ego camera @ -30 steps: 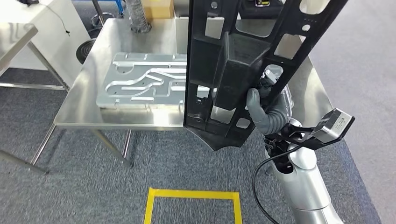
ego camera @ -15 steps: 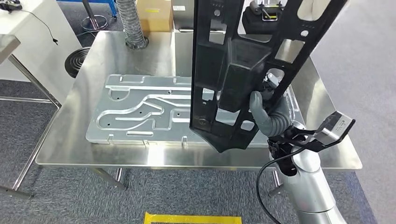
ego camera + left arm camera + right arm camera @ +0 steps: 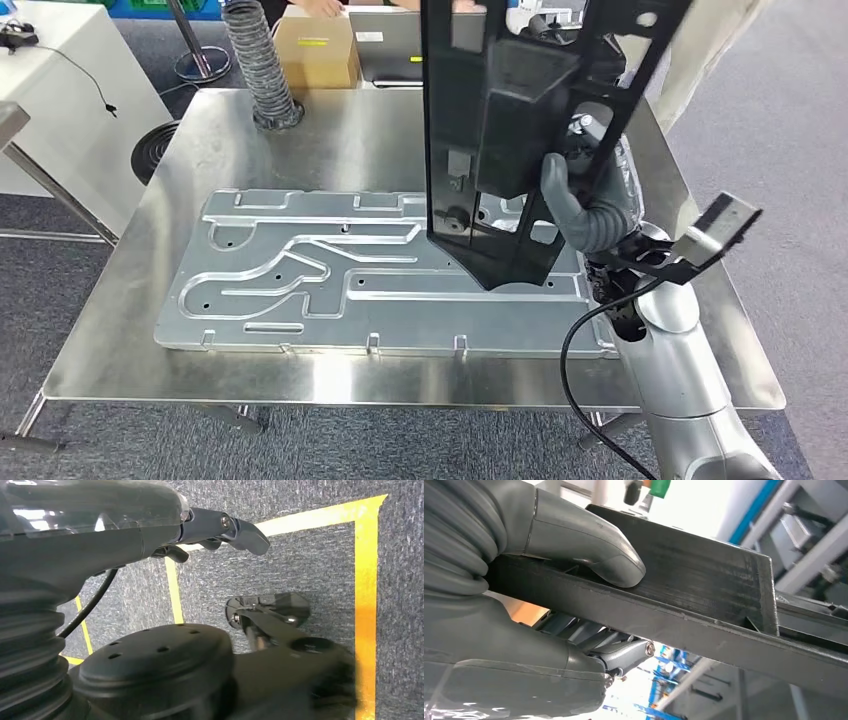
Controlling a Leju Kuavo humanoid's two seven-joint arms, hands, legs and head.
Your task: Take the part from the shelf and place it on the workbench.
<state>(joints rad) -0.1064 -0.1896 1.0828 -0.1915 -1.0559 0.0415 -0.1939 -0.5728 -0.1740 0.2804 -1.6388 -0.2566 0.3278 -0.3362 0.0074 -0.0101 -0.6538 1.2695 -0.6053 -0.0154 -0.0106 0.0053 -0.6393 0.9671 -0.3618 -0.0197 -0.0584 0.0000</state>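
Note:
A long black plastic part with cut-outs stands nearly upright in my right hand, which grips it near its lower end, thumb on the front face. Its pointed lower tip hangs just above the right portion of a large grey machined metal plate lying on the steel workbench. In the right wrist view my right hand's thumb presses on the part's black edge. My left hand hangs over the carpet, holding nothing, its fingers apart.
A corrugated hose, a cardboard box and a grey device stand at the bench's far edge. A white table is at the left. Someone in light clothing stands behind right. Yellow floor tape marks the carpet.
The whole view has shifted: the camera has come closer and the workbench now lies right below. The black part stays in my right hand, now over the metal plate.

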